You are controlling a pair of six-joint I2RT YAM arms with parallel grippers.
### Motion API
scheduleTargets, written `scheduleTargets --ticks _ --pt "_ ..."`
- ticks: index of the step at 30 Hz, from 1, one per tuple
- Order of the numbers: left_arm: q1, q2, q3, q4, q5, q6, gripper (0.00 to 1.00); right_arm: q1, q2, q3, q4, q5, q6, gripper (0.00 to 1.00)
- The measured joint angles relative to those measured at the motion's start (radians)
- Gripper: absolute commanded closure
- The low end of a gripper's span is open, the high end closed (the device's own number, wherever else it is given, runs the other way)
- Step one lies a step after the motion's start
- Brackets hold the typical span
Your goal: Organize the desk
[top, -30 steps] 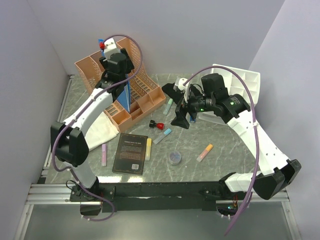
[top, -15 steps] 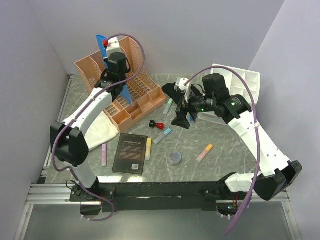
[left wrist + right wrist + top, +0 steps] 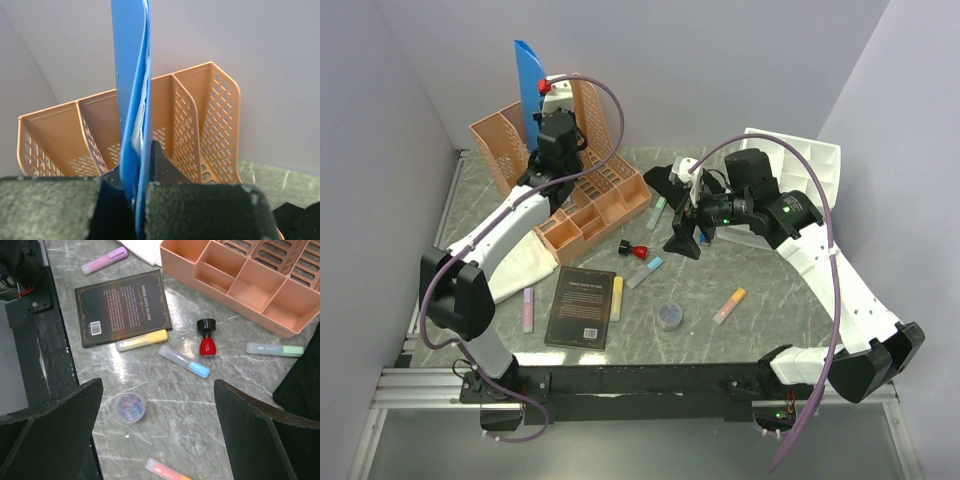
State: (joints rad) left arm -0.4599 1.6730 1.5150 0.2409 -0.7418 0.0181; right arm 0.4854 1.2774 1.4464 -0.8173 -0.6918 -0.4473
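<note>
My left gripper is shut on a blue folder and holds it upright, at the orange file rack. The left wrist view shows the folder pinched edge-on in that gripper, the rack behind it. My right gripper hangs open over the marbled desk, nothing between its fingers. Under the right gripper lie a round paper-clip tub, a blue highlighter and a red nail-polish bottle.
On the desk: a black book, yellow, purple, orange and green highlighters, a white cloth. A compartment organiser stands by the rack. A white tray sits far right.
My left gripper shut on the blue folder and raised it a little, from leaning in the rack to upright. The right arm has not moved.
</note>
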Motion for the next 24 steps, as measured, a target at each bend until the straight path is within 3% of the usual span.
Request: scheduleTargets --ticks 22,23,24 --pt "0.0 0.051 -0.223 0.233 -0.079 0.003 0.98 -0.01 -0.022 -0.025 0.002 0.0 -0.004 0.0" --pt "0.0 0.051 -0.225 0.232 -0.079 -0.007 0.93 -0.011 -0.023 -0.027 0.0 0.0 -0.004 0.0" --pt "0.0 0.051 -0.227 0.231 -0.079 -0.017 0.67 -0.013 -0.023 -0.028 0.0 0.0 -0.004 0.0"
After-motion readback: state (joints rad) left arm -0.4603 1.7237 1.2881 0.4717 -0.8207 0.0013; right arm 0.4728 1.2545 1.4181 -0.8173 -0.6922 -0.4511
